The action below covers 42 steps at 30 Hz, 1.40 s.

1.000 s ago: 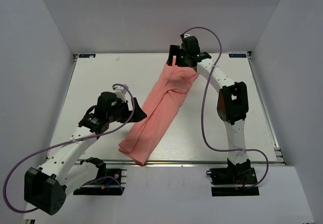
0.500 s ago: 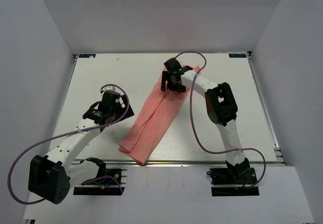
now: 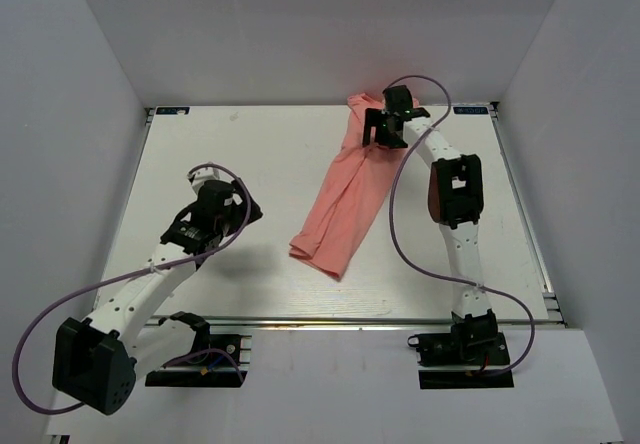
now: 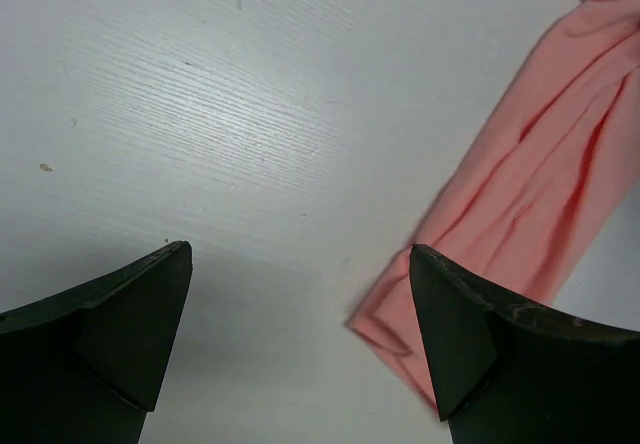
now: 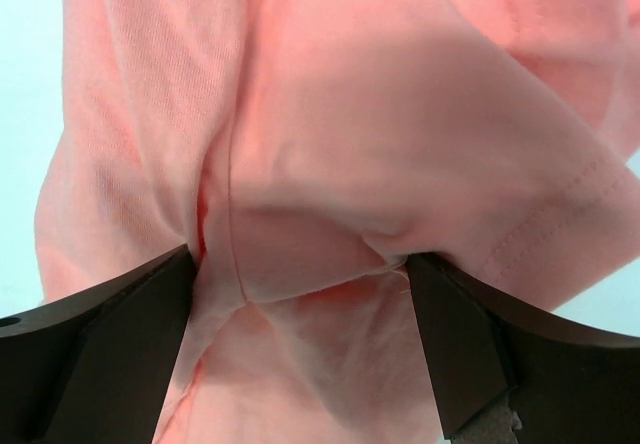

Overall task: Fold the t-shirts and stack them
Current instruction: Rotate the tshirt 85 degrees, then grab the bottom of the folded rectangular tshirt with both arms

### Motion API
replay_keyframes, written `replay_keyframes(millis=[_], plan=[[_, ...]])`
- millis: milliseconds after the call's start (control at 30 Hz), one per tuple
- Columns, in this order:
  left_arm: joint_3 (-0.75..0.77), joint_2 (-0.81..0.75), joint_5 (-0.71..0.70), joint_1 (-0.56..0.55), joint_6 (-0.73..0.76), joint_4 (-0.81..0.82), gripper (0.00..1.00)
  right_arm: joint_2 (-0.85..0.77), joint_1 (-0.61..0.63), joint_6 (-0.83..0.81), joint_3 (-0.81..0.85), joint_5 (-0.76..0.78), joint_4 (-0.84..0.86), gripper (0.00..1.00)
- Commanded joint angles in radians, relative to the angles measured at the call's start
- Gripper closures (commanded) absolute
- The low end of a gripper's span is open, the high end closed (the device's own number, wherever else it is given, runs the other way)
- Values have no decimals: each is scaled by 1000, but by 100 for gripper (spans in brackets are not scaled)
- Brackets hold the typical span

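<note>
The salmon t-shirt (image 3: 345,194) lies in a long, narrow, bunched strip on the white table (image 3: 230,144), running from the back edge down to a folded end near the middle. My right gripper (image 3: 384,132) is over its upper end. In the right wrist view its jaws (image 5: 300,259) stand wide apart, with the fabric (image 5: 330,114) gathered between them and touching both fingers. My left gripper (image 3: 246,210) is open and empty, left of the shirt's lower end. That end shows beside the right finger in the left wrist view (image 4: 520,194), with the jaws (image 4: 300,254) over bare table.
Grey walls enclose the table on the left, back and right. The right arm's forearm (image 3: 455,192) stretches along the right side of the shirt. The table's front edge with the arm bases (image 3: 200,349) is at the bottom.
The right gripper swung left and down, then right and toward the back edge. The shirt was dragged back and right, its lower end leaving the front edge. The left gripper drew back left.
</note>
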Motion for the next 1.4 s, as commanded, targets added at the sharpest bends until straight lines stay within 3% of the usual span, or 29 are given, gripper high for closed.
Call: replay_keyframes(millis=[0, 33, 167, 333, 400, 600, 733, 833, 1000, 1367], plan=[[2, 46, 15, 3, 23, 66, 0, 71, -61, -168, 23, -78, 16, 10], [2, 61, 16, 3, 24, 66, 0, 68, -67, -192, 53, -145, 10, 10], [25, 124, 16, 3, 34, 54, 0, -118, -23, -272, -29, -92, 3, 10], [-4, 137, 28, 3, 25, 43, 0, -372, 109, -387, -231, 2, -26, 10], [-14, 137, 28, 3, 10, 28, 0, -444, 237, -410, -311, 39, -52, 10], [-5, 126, -12, 12, -16, -92, 0, -552, 433, -349, -521, 94, -91, 10], [-43, 137, 81, 23, -16, -54, 0, -633, 539, -325, -664, 80, -19, 10], [-43, 147, 111, 32, -16, -63, 0, -682, 628, -335, -758, 94, 38, 10], [-78, 77, 92, 32, -16, -73, 0, -715, 669, -305, -873, 120, 122, 10], [-130, -17, 74, 32, -36, -92, 0, -658, 749, -300, -865, 229, 150, 15]])
